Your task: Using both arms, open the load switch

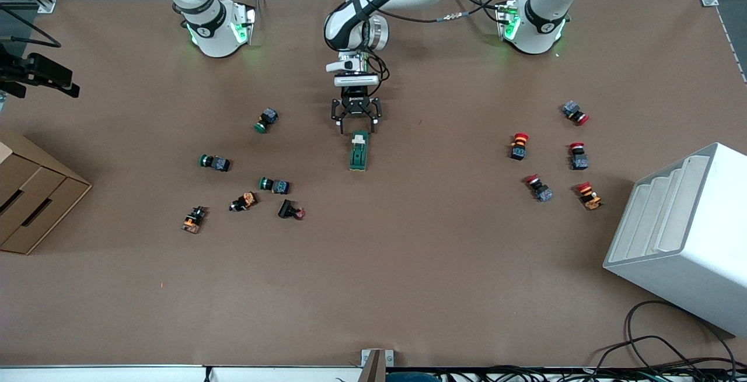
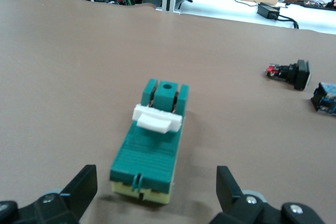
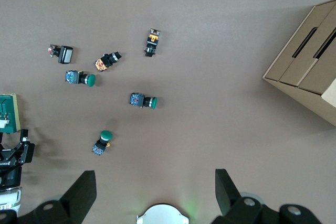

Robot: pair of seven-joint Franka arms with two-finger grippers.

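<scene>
the load switch [image 1: 359,150] lies mid-tabletop, its white slider [image 2: 156,118] toward the bases. it looks light, rigid plastic that may skid, so pinch the ribbed long sides. the left hand [image 1: 356,118] hovers at its 12 o'clock, fingers wide. the right hand [image 3: 152,195] waits high, wide.

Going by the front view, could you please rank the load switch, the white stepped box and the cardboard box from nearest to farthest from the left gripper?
From the left gripper:
1. Load switch, just below its open fingers.
2. Cardboard box, at the right arm's end.
3. White stepped box, at the left arm's end, only slightly farther.
</scene>
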